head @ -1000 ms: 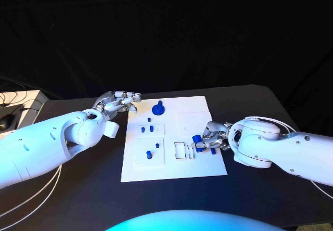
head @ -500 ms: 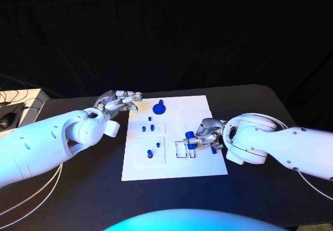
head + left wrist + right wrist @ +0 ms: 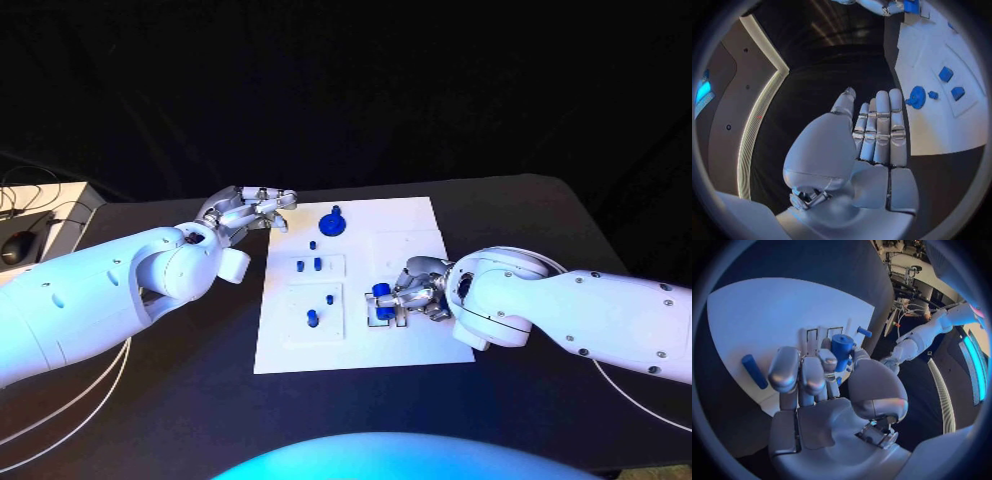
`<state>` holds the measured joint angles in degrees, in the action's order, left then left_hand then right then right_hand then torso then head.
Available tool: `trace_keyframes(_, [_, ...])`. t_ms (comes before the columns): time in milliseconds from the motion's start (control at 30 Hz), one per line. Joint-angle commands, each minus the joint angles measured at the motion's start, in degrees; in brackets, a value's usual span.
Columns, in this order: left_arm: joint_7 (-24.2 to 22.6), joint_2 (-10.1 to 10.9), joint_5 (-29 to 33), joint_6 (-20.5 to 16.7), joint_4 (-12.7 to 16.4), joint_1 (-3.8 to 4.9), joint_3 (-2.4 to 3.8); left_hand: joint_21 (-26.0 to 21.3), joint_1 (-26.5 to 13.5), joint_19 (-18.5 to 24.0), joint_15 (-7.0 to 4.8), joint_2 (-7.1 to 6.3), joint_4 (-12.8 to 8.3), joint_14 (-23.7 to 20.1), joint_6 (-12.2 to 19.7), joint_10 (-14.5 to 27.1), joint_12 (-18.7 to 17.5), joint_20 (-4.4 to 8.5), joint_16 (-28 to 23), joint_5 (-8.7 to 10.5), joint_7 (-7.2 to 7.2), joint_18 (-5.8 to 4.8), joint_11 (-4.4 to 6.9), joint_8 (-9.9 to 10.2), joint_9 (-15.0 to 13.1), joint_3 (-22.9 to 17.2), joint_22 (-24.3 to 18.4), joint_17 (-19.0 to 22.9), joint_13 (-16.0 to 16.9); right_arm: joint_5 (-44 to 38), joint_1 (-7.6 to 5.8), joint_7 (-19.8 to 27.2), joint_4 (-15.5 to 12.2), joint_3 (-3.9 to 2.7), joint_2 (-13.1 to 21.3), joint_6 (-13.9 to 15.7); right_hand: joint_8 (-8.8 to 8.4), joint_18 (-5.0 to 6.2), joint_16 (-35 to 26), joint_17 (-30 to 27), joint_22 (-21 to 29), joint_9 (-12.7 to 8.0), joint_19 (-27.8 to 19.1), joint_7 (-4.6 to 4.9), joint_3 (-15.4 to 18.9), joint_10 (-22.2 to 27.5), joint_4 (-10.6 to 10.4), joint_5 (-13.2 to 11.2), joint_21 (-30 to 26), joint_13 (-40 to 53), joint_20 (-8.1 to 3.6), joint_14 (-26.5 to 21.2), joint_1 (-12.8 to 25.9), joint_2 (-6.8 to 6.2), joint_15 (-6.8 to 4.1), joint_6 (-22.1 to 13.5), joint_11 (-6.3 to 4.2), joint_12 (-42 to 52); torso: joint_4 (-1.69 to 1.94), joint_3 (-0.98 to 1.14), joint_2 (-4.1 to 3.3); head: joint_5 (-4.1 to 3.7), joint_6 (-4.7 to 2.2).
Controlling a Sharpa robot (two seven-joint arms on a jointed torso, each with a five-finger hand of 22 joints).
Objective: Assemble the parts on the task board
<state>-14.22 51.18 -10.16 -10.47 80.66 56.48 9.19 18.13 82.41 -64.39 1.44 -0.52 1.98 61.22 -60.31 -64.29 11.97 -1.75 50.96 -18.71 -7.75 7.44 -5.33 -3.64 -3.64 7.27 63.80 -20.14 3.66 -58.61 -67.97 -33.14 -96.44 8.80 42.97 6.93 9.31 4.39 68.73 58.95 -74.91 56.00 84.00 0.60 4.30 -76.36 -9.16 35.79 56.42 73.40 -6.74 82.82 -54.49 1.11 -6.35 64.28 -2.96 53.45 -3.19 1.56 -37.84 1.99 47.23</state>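
Nearest me, the right hand (image 3: 408, 296) is pinching a blue cylinder part (image 3: 841, 347) on its side between thumb and fingers, hovering over the slotted recesses (image 3: 381, 310) of the task board (image 3: 361, 345), presumably lining it up for seating. Whether it is touching the board, I cannot tell; the fingers are hiding its underside. Farther off, the left hand (image 3: 245, 212) is idling beside the board's far corner, fingers straight, together, holding nothing, near the blue gear (image 3: 332, 226).
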Motion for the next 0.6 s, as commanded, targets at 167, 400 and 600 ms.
trace_keyframes(167, [-0.45, 0.06, 0.18, 1.0, 0.25, 0.01, 0.04, -0.23, 0.12, -0.41, 0.4, 0.25, 0.12, 0.11, 0.35, 0.26, 0.19, -0.11, -0.18, 0.09, 0.17, -0.42, -0.03, -0.34, -0.07, 0.08, 0.02, -0.09, 0.04, -0.19, 0.29, 0.26, 0.63, -0.01, -0.57, 0.4, 0.24, -0.55, -0.19, -0.06, -7.63, 0.09, 3.37, -0.04, -6.22, 0.02, 6.77, -0.83, -0.18, -0.11, -0.33, 0.21, 0.29, 0.39, 0.01, 0.24, -0.27, -0.22, -0.09, 0.02, -0.02, 0.26, 0.15])
trace_keyframes(400, [-0.44, 0.18, 0.18, 1.1, 0.32, 0.02, 0.04, -0.23, 0.12, -0.41, 0.4, 0.25, 0.12, 0.11, 0.35, 0.26, 0.19, -0.11, -0.18, 0.09, 0.17, -0.42, -0.03, -0.34, -0.07, 0.08, 0.02, -0.09, 0.04, -0.43, 0.4, 0.19, 1.25, 0.0, -0.9, -0.1, 0.26, -0.54, -0.2, -0.05, -7.63, 0.1, 3.37, -0.05, -6.05, 0.04, 6.74, -1.09, -0.19, -0.17, -0.33, 0.21, 0.33, 0.42, 0.01, 0.25, -0.27, -0.29, -0.04, 0.05, -0.01, 0.4, 0.2])
trace_keyframes(600, [-0.41, 0.27, 0.18, 1.13, 0.37, 0.02, 0.04, -0.28, 0.08, -0.4, 0.41, 0.25, 0.17, 0.1, 0.32, 0.29, 0.2, -0.11, -0.23, 0.1, 0.17, -0.44, -0.04, -0.35, -0.07, 0.16, 0.05, -0.1, 0.04, -0.39, 0.44, 0.12, 1.13, 0.04, -1.1, -1.91, 0.28, -0.56, -0.17, 0.03, -7.66, 0.09, 3.35, -0.01, -5.42, 0.1, 6.89, -3.18, -0.13, -0.23, -0.29, 0.21, 0.38, 0.13, 0.05, 0.3, -0.23, -0.33, -0.07, 0.04, -0.03, 0.54, 0.38])
